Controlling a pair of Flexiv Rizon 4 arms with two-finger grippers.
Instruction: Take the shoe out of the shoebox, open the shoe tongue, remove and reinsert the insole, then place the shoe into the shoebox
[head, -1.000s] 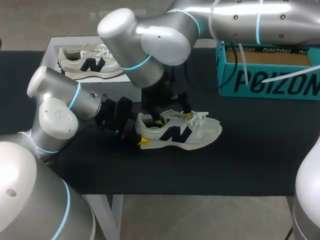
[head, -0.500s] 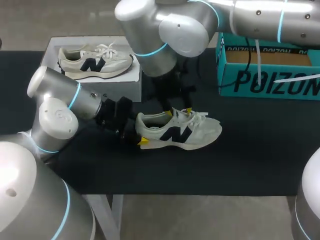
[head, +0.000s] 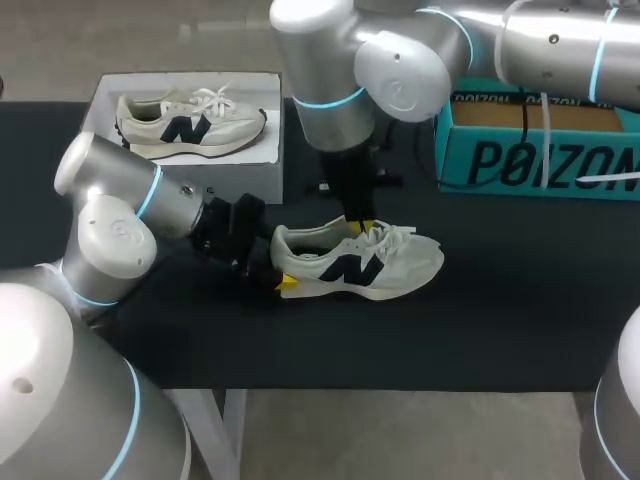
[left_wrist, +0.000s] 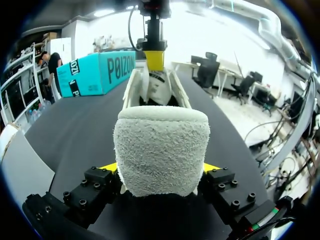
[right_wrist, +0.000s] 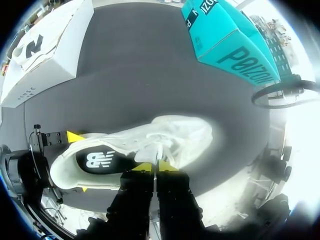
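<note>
A white sneaker (head: 390, 262) with a dark logo lies on its sole on the black table, toe to the right. My left gripper (head: 283, 280) is shut on its fuzzy heel (left_wrist: 161, 150), a yellow tip pressed against each side. My right gripper (head: 358, 228) hangs straight down over the shoe's mouth, its yellow tips together at the tongue and laces (right_wrist: 159, 150). In the left wrist view the right gripper (left_wrist: 154, 59) sits right at the upright tongue's top edge. I cannot see anything pinched between its tips. The teal shoebox (head: 540, 160) stands open at the back right.
A second, matching sneaker (head: 190, 120) rests on a white box lid (head: 255, 165) at the back left. Bare black table lies in front of the shoe and to its right. My right arm's elbow hangs over the middle back.
My right gripper lifted out of the shoe's mouth, shifted slightly right and went from wide open to shut. The left gripper and the shoe stayed put.
</note>
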